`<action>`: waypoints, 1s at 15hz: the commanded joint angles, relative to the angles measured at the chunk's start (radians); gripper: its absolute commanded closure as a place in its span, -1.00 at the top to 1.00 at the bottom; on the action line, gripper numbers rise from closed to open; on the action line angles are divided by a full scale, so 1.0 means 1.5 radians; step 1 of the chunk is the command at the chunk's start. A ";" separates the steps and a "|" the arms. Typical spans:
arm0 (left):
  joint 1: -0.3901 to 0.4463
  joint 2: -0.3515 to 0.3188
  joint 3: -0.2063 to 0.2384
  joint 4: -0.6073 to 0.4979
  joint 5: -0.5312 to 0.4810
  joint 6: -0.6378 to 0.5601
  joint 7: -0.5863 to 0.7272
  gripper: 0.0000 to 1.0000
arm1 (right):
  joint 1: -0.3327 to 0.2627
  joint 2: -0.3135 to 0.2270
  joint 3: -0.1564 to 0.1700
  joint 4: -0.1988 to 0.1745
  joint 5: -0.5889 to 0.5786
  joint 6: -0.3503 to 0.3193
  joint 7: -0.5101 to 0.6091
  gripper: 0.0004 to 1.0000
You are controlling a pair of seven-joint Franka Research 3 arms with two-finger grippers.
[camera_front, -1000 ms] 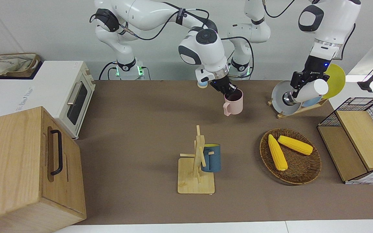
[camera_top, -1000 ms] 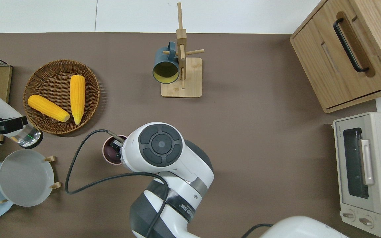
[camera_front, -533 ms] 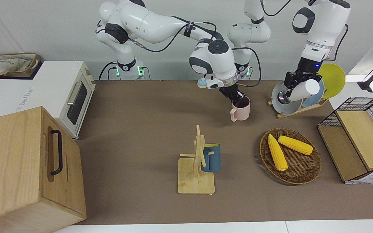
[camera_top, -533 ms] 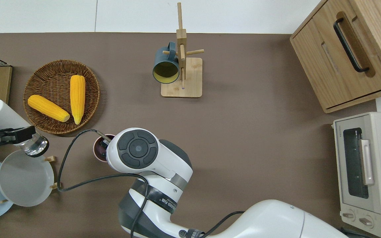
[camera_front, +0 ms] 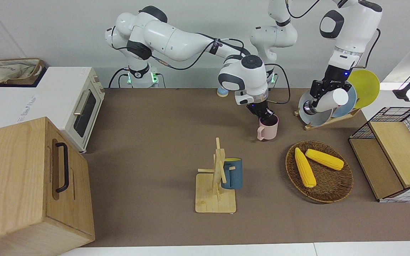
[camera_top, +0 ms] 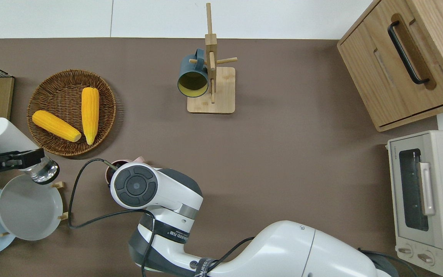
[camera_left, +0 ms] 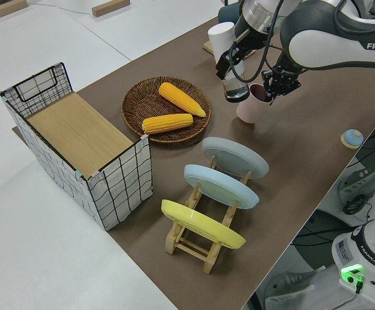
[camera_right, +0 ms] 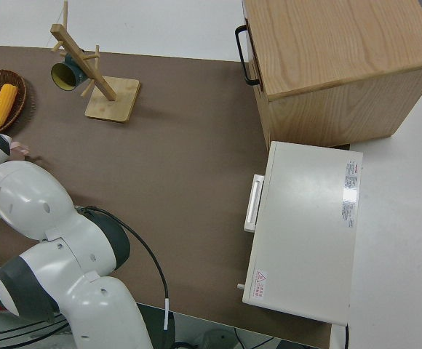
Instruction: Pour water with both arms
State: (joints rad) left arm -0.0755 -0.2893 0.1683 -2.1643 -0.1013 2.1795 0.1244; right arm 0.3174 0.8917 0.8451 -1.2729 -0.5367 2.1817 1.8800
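Note:
My right gripper [camera_front: 264,114] is shut on the rim of a pink mug [camera_front: 269,128], one finger inside it. The mug stands upright, at or just above the brown table; I cannot tell which. In the overhead view the right wrist hides most of the pink mug [camera_top: 138,159]. My left gripper [camera_front: 319,93] is shut on a white bottle [camera_front: 333,100], held tilted with its metal end [camera_top: 47,172] lowest and turned toward the mug. The bottle [camera_top: 0,137] hangs over the table between the wicker basket and the grey plate. No water shows.
A wicker basket [camera_front: 333,199] with two corn cobs [camera_front: 305,167] lies toward the left arm's end. A plate rack holds a grey plate [camera_top: 29,207] and others. A mug tree [camera_front: 218,170] carries a blue mug [camera_front: 232,174]. Wire crate [camera_front: 393,156], toaster oven [camera_front: 59,103], wooden cabinet [camera_front: 23,185].
The right arm has carried the pink mug toward the left arm's end and a little farther from the robots. The left gripper has brought the tilted bottle only a little closer to the mug.

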 commanded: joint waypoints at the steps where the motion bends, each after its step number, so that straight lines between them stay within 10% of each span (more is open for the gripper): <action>1: -0.012 -0.028 0.008 -0.014 0.018 0.015 -0.016 -1.00 | 0.009 0.034 0.014 0.036 -0.031 0.000 0.020 -1.00; 15: -0.016 -0.069 0.020 -0.071 0.018 0.013 0.017 -1.00 | 0.005 0.043 0.014 0.036 -0.030 0.006 0.024 -0.69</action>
State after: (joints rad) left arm -0.0754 -0.3042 0.1791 -2.1988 -0.0993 2.1810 0.1335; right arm 0.3320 0.9271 0.8454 -1.2318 -0.5518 2.1820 1.8897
